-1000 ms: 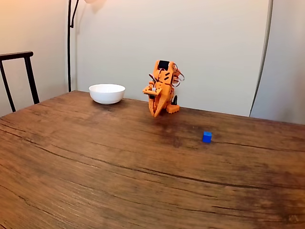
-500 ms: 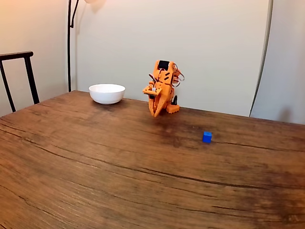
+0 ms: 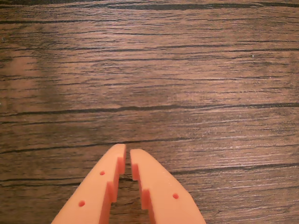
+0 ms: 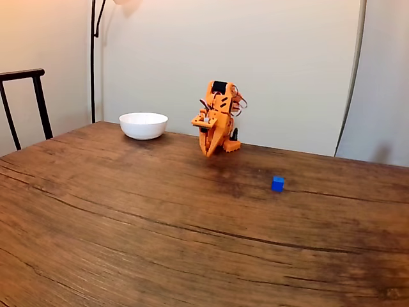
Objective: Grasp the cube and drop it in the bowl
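A tiny bright blue cube (image 4: 277, 184) sits on the wooden table (image 4: 160, 217), right of centre in the fixed view. The white round bowl (image 4: 143, 125) stands at the table's far left. Between them at the back, the orange arm is folded down, its gripper (image 4: 209, 152) pointing at the tabletop, well left of the cube and right of the bowl. In the wrist view the two orange fingers (image 3: 107, 186) of the gripper (image 3: 127, 151) rise from the bottom edge, nearly touching, nothing between them, over bare wood grain.
A dark chair back (image 4: 25, 102) stands past the table's left edge, and a black lamp pole (image 4: 93, 57) rises behind the bowl. A pale wall closes off the back. Bare wood (image 3: 154, 79) stretches ahead of the gripper.
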